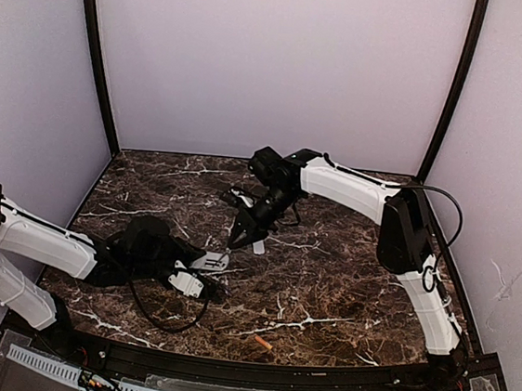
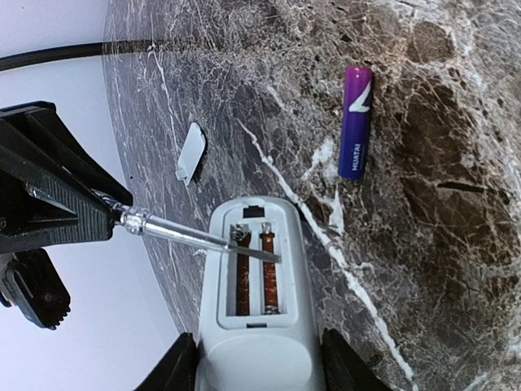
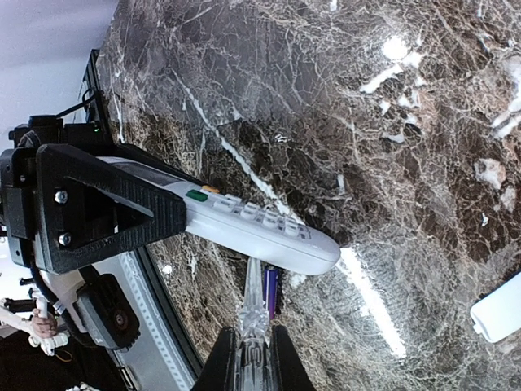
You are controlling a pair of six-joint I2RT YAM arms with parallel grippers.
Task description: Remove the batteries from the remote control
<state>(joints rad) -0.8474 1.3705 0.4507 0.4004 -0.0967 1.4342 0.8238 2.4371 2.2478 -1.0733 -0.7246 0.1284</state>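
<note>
Steadying the remote control (image 3: 260, 230) for prying — its bay (image 2: 244, 285) looks empty

The left gripper (image 2: 259, 366) clamps the smooth white remote control, open bay facing the thin metal screwdriver (image 2: 195, 236) pinched by the right gripper (image 3: 251, 362); a glossy purple battery (image 2: 356, 122), a slim cylinder, lies on the marbled tabletop (image 2: 440, 261) ahead of the left gripper.
</note>
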